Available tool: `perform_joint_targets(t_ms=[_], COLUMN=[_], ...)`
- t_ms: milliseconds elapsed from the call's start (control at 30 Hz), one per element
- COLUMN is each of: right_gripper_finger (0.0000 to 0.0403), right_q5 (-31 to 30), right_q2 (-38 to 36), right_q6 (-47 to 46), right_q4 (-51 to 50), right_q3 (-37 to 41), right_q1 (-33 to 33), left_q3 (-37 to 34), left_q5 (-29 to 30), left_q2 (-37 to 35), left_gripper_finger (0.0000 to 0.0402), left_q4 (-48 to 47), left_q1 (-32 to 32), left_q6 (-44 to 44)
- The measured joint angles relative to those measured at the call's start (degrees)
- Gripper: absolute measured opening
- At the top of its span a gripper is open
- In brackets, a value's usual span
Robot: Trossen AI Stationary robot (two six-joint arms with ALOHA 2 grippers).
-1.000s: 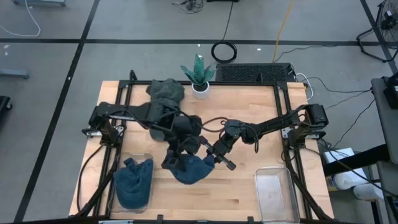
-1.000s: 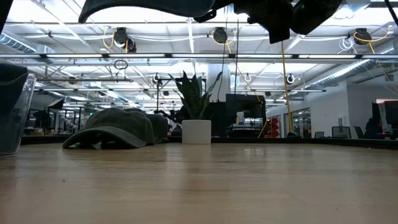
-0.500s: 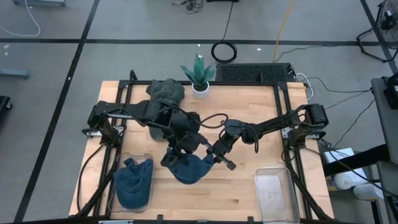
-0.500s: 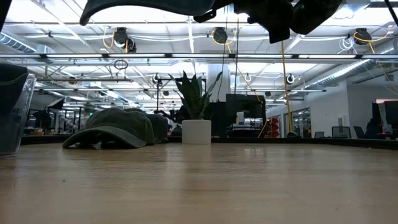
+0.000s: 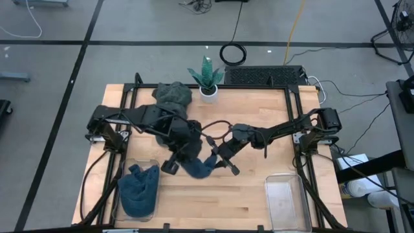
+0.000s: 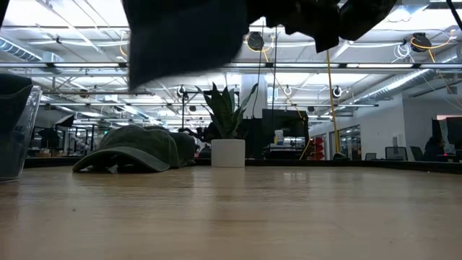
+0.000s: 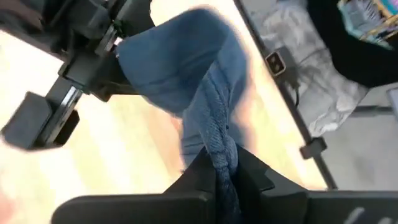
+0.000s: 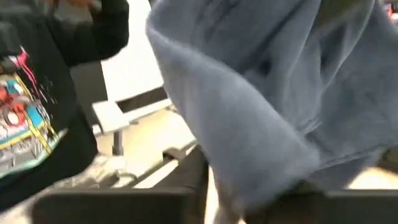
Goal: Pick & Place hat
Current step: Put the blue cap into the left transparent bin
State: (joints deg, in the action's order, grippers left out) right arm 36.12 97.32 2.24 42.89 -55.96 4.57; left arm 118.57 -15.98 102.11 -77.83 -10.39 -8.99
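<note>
A blue hat (image 5: 197,166) hangs clear of the desk (image 5: 259,116) mid-carry, left gripper (image 5: 176,162) fingers clamped on its twisted cloth, right gripper (image 5: 218,155) fingers apparently pinching its far edge; placement outstanding, one blue hat in the left bin (image 5: 138,189), green hat (image 5: 173,96) untouched.

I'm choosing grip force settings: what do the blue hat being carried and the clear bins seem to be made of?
The blue hat, held between the left end effector and right end effector, looks like soft knit or fleece: it droops and twists into a rope-like fold in the left wrist view, with a matte, fuzzy surface. The bins look like rigid clear plastic: see-through walls, glossy rims.
</note>
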Motion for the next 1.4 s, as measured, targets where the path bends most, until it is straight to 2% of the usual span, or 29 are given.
perform_joint_targets(t_ms=[67, 267, 367, 500, 633, 733, 900, 1000, 1167, 1300, 1400], right_gripper_finger=[0.0099, 0.0219, 0.0261, 0.0297, 0.0324, 0.0342, 0.0356, 0.0355, 0.0354, 0.0354, 0.0353], right_q5=[-0.04, -0.48, -0.89, -1.36, 0.35, 0.09, -4.92, -5.94, -6.04, -6.06, -6.07], right_q2=[-0.2, -4.48, -8.22, -12.86, -14.54, -15.22, -15.12, -16.39, -16.33, -16.5, -16.39], right_q6=[0.17, -0.03, 0.62, 0.32, -0.46, -0.42, 0.04, 0.19, 1.48, 1.7, 1.7], right_q4=[-2.18, -8.03, -13.07, -17.7, -21.3, -19.38, -20.89, -21.58, -24.06, -24.8, -25.63], right_q3=[0.0, -0.1, -0.12, 0.58, 2.99, 3.37, 4.17, 3.96, 3.94, 3.93, 3.96], right_q1=[-0.09, -0.58, -0.92, -1.3, -0.42, -0.15, 0.1, 0.01, 0.01, -0.02, -0.05], left_q3=[0.54, 0.82, 0.8, 0.8, 0.89, 1.06, 0.84, 0.97, 0.88, 0.83, 0.75], left_q5=[2.19, 13.73, 14.97, 16.66, 19.11, 20.03, 20.34, 17.73, 9.86, 8.45, 8.56], left_q2=[-1.15, -5.9, -9.03, -12.78, -15.97, -16.83, -17.02, -17.26, -18.04, -19.34, -19.74], left_gripper_finger=[0.0019, 0.0019, 0.0019, 0.0019, 0.0019, 0.0019, 0.0019, 0.0019, 0.0019, 0.0019, 0.0019], left_q4=[-3.57, -12.19, -11.69, -11.68, -13.52, -12.57, -12.27, -12.24, -12.19, -12.2, -12.12], left_q1=[-0.3, -1.42, -2.17, -2.49, -2.54, -2.93, -2.86, -3.32, -4.34, -7.26, -10.34], left_q6=[0.76, 9.24, 12.94, 17.44, 19.56, 19.71, 24.09, 28.15, 33.12, 37.98, 45.75])
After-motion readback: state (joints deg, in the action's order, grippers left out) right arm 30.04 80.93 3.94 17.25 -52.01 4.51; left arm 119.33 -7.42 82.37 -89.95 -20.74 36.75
